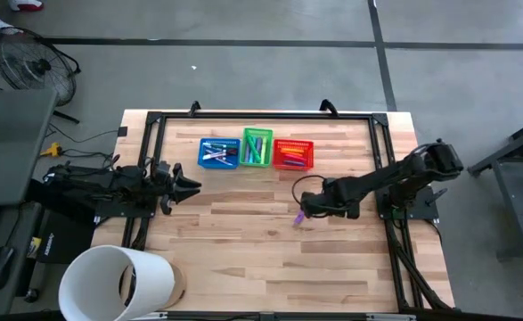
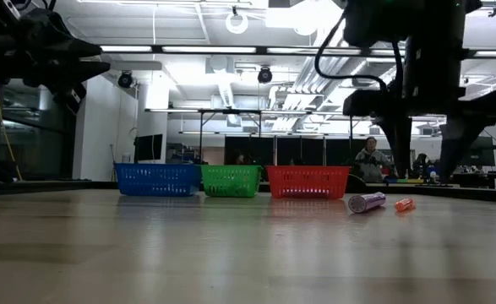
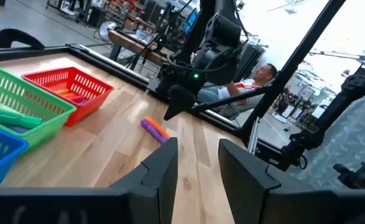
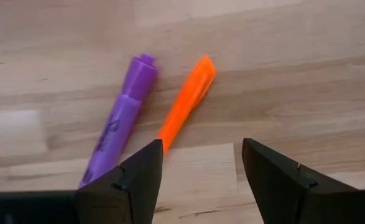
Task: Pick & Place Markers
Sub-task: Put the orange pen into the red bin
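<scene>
While three plastic mesh baskets, one blue (image 1: pixel 217 152), one green (image 1: pixel 257 147) and one red (image 1: pixel 293 154), are sitting in a row at the table's far edge holding what appear to be several markers, two loose markers are lying side by side on the wooden table (image 1: pixel 243 241): a smooth purple marker (image 4: pixel 117 121) and a tapered orange marker (image 4: pixel 185 102). The right gripper (image 4: pixel 201 168) is hovering directly over the pair with its dark fingers spread and holding nothing. The left gripper (image 3: pixel 198 165) is waiting near the table's left edge, fingers parted and empty.
</scene>
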Controlling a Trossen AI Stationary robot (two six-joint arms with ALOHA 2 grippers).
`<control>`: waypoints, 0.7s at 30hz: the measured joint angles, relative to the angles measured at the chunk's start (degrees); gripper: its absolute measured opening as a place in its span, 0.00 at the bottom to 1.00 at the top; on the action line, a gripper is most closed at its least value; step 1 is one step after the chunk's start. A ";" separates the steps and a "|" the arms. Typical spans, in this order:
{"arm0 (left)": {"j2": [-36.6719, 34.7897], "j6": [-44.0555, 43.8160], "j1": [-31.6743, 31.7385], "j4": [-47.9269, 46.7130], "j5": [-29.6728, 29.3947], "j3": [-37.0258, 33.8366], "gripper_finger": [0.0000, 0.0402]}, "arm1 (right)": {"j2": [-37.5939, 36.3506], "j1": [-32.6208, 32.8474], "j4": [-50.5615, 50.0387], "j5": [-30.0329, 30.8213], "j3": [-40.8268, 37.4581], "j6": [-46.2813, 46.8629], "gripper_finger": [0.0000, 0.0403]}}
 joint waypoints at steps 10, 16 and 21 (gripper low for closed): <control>0.00 -0.11 0.00 -1.38 0.17 0.00 0.29 | 1.62 -2.66 0.46 -0.59 -0.02 0.90 0.52; 0.00 -0.26 0.00 -1.50 0.32 0.00 0.29 | 2.09 -3.78 1.36 -1.01 -0.02 0.93 0.52; 0.00 -0.28 0.00 -1.91 0.32 0.00 0.29 | 4.10 -3.78 1.49 -2.50 -0.03 1.92 0.52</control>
